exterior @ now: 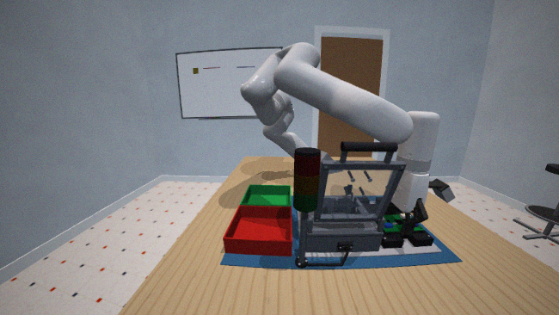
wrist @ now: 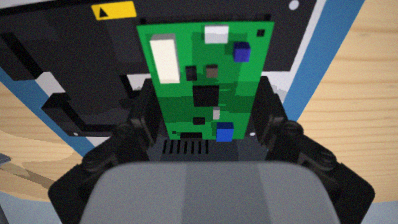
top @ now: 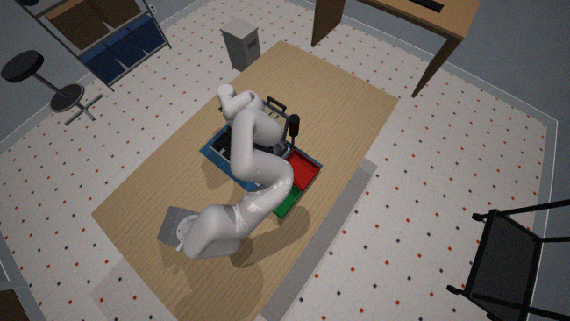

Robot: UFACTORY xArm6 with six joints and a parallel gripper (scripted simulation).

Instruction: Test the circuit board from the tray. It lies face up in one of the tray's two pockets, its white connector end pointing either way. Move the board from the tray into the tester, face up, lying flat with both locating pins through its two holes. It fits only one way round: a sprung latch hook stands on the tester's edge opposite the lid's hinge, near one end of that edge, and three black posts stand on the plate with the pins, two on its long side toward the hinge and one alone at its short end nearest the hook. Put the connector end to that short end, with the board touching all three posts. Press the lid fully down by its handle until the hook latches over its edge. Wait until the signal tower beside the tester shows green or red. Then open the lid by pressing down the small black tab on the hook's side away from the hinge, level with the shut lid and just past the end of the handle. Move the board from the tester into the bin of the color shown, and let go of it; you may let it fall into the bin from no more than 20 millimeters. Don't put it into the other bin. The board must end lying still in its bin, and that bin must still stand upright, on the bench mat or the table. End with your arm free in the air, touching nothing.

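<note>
The green circuit board (wrist: 207, 82) lies face up between my gripper's (wrist: 207, 117) two black fingers, which are shut on its long edges. It sits slightly askew over the black tray (wrist: 75, 60), and its white connector (wrist: 216, 34) is at the end far from the wrist. In the exterior view the gripper (exterior: 413, 221) is low over the tray (exterior: 406, 238), to the right of the tester (exterior: 348, 215). The tester's clear lid (exterior: 359, 185) stands open with its black handle (exterior: 369, 146) on top. The signal tower (exterior: 306, 178) shows no light.
The red bin (exterior: 262, 230) and the green bin (exterior: 267, 195) stand left of the tester on the blue mat (exterior: 344, 260). The arm's long link passes over the tester. A stool (exterior: 543, 215) stands far right.
</note>
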